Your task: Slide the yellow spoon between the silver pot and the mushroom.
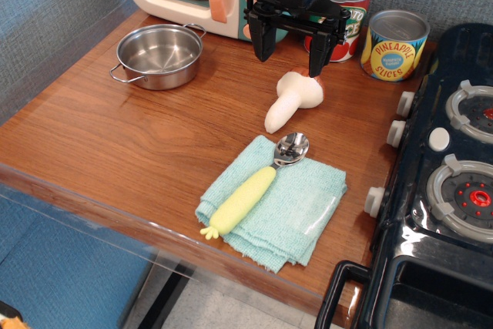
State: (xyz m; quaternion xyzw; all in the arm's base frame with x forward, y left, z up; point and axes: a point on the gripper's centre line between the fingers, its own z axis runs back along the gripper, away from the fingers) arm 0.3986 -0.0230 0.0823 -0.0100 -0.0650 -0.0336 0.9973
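One yellow spoon (252, 187) on cloth (296, 217); one mushroom (293, 100), one silver pot (159, 55), two tins (394, 45); fingers (291, 45) spread.

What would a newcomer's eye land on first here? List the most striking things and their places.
First, the yellow spoon lying diagonally on a folded teal cloth near the table's front edge. Just behind it lies the mushroom on its side, with the open black gripper hanging right above its cap. The silver pot sits empty at back left, and a pineapple slices tin stands at back right by the toy stove.
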